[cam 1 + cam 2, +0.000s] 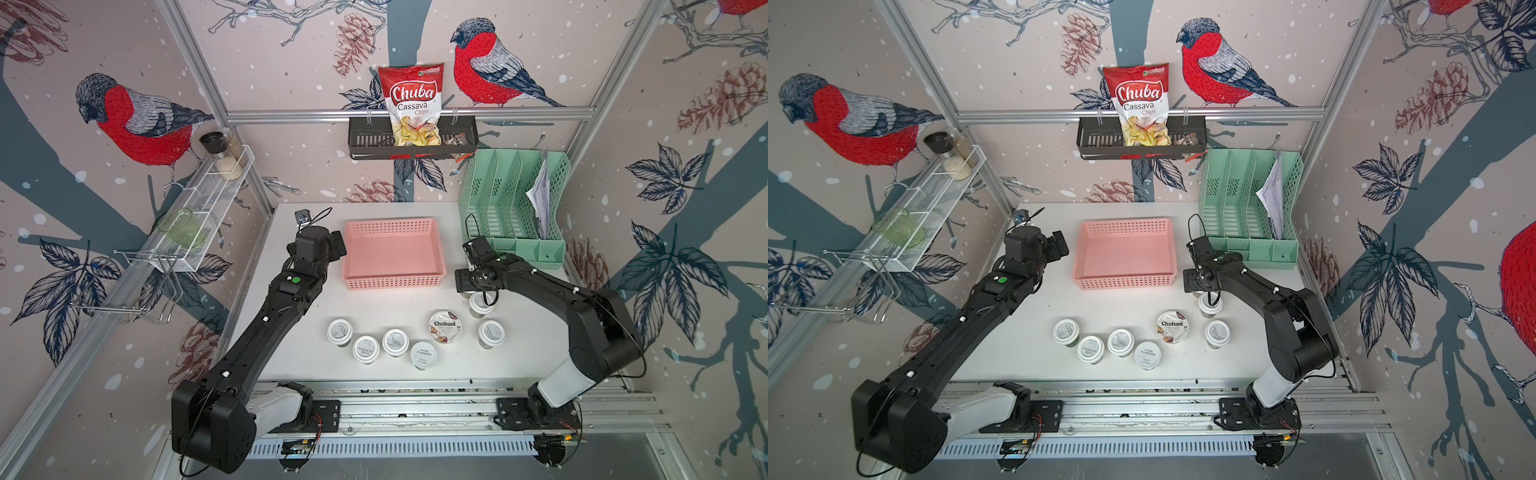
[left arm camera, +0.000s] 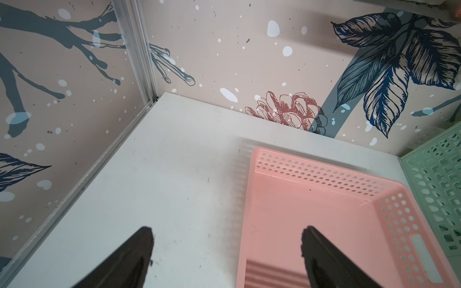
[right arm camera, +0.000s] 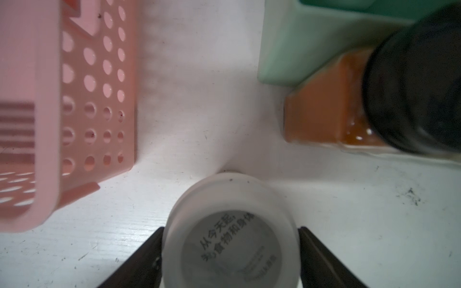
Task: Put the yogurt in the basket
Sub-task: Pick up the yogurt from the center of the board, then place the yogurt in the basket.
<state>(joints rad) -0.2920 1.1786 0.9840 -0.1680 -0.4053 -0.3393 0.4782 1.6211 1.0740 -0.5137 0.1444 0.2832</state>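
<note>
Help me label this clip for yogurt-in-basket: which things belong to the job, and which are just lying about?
Job: small white-lidded cups, Chobani cup, pink basket, right gripper straddling one of them.

Lying about: Chuba chips bag, black rack, green file organiser, black-capped spice jar, white wire shelf.

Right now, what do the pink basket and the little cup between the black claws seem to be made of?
The basket looks like moulded plastic, smooth with slight sheen: thin even walls, neat round holes. The cup seems plastic too, though only its top shows: matte, faintly translucent white, grey print.
</note>
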